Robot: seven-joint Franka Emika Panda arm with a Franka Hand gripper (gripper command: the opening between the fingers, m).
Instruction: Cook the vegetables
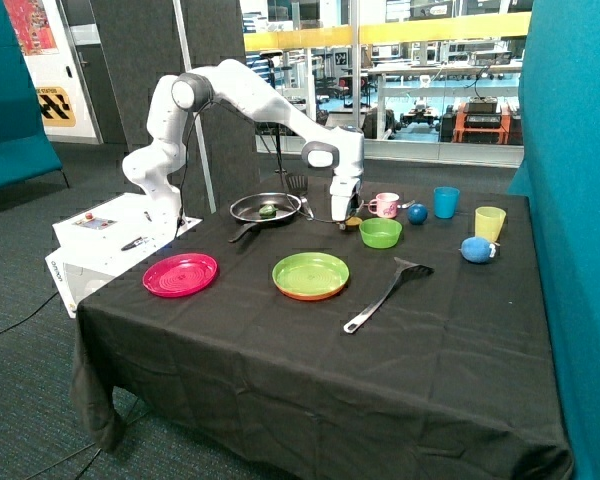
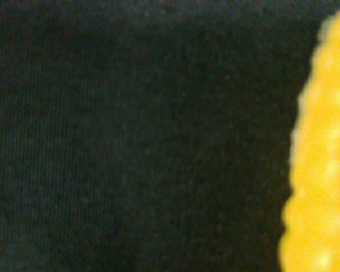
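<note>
- Outside view: the white arm's pincer [image 1: 346, 222] is low over the black-clothed desk [image 1: 280, 340] near its far edge, at a small yellowish oval toy [image 1: 353, 222] beside the green plastic bowl [image 1: 380, 232]; whether its fingers are spread, I cannot tell.
- The dark green lump [image 1: 268, 211] sits in the black frying pan [image 1: 265, 208].
- Wrist view: bumpy yellow toy [image 2: 323, 164] lies on black cloth.

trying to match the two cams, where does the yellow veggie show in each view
Outside view: the yellow vegetable lies on the black tablecloth right under the tool, between the pan and the green bowl.
Wrist view: the yellow vegetable fills one edge, bumpy, very close.
Shared landmark: the black tablecloth.
</note>
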